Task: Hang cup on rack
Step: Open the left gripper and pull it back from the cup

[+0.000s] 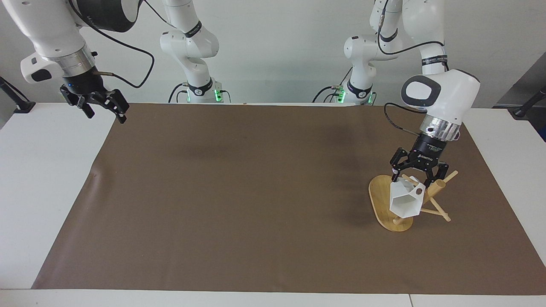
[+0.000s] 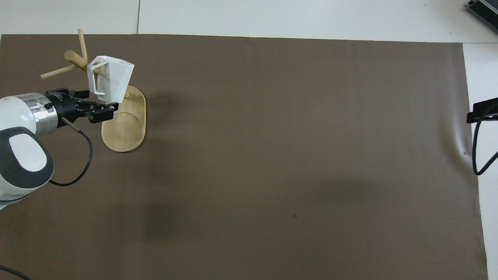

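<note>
The cup (image 1: 405, 201) hangs on the rack (image 1: 386, 200) at the left arm's end of the counter (image 1: 42, 170), its handle threaded over 1 thin peg (image 2: 102, 72). It is tipped on its side, its long axis running roughly level, with the hexagonal mouth facing away from the robots and toward the counter's middle; the handle sits uppermost, next to the thick central post (image 2: 76, 60). The cup's body hangs above the oval base and clear of it

The left gripper (image 1: 419, 175) is just beside the cup, its fingers (image 2: 103, 114) spread apart and released, holding nothing. In the facing view the finger tips overlap the cup's top edge, so whether they touch it cannot be told; in the overhead view they look slightly apart from it

The right gripper (image 1: 103, 109) waits raised over the edge of the brown mat (image 1: 239, 196) at the right arm's end, fingers open and empty. In the overhead view only a dark part of it shows at the frame's edge. The cup hides part of the post and the peg that carries it in the facing view, and the cup's base end is not visible there
</note>
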You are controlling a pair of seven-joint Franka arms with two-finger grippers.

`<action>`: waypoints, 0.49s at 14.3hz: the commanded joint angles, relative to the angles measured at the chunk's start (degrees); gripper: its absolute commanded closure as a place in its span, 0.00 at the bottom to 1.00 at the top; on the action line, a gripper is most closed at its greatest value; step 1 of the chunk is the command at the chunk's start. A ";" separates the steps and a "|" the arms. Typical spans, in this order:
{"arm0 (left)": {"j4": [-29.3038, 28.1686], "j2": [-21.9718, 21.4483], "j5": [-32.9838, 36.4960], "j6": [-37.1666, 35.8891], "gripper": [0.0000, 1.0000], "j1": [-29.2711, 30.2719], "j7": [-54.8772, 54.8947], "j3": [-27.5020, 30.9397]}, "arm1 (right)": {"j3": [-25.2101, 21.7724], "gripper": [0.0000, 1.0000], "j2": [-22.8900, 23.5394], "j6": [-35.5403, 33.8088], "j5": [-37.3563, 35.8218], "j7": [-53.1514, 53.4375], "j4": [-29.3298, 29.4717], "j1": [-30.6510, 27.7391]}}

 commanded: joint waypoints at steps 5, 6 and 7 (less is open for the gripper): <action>3.60 -5.17 14.48 -15.44 0.00 3.17 0.01 -0.10 | 0.92 0.00 -0.84 -1.11 1.04 0.16 -0.50 -0.34; 4.03 -6.31 16.86 -17.29 0.00 3.26 1.06 -0.19 | 0.92 0.00 -0.84 -0.94 1.04 0.25 -0.50 -0.34; 4.82 -7.11 18.10 -19.75 0.00 3.26 3.33 -0.19 | 0.92 0.00 -0.84 -0.93 1.04 0.08 -0.42 -0.34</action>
